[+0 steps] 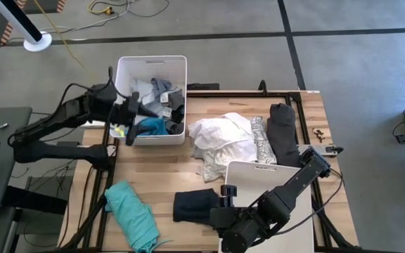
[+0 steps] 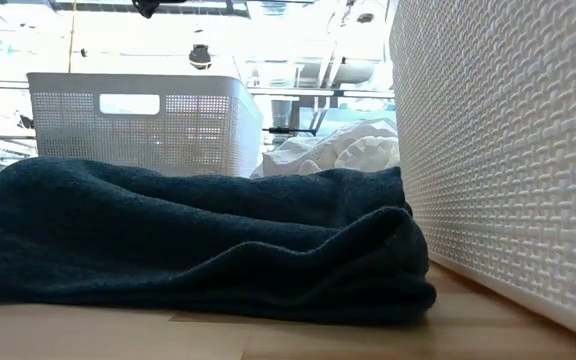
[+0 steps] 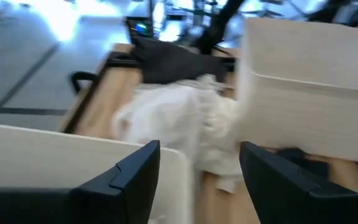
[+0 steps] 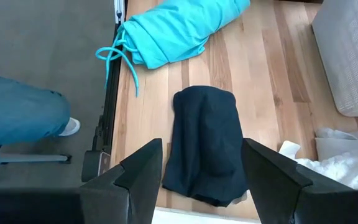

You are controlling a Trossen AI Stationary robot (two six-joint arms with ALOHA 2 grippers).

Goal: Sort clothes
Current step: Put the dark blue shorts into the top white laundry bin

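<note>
A dark blue folded garment (image 1: 194,205) lies on the table near its front edge; it also shows in the right wrist view (image 4: 205,146) and the low view (image 2: 198,240). My right gripper (image 1: 220,209) (image 4: 201,180) is open above its right end, touching nothing. A teal garment (image 1: 132,212) with a drawstring (image 4: 120,53) lies at the front left. A white garment (image 1: 223,137), a grey-white patterned one (image 1: 260,149) and a dark grey one (image 1: 283,130) lie at the far right. My left gripper (image 1: 133,119) (image 3: 197,180) is open and empty over the far bin's (image 1: 125,67) near rim.
The far white bin holds several garments, blue (image 1: 153,126), white, grey and black. A second white bin (image 1: 273,176) stands at the front right, under my right arm; its wall (image 2: 508,150) fills the low view's right. A person's leg and shoe (image 4: 17,118) show beside the table.
</note>
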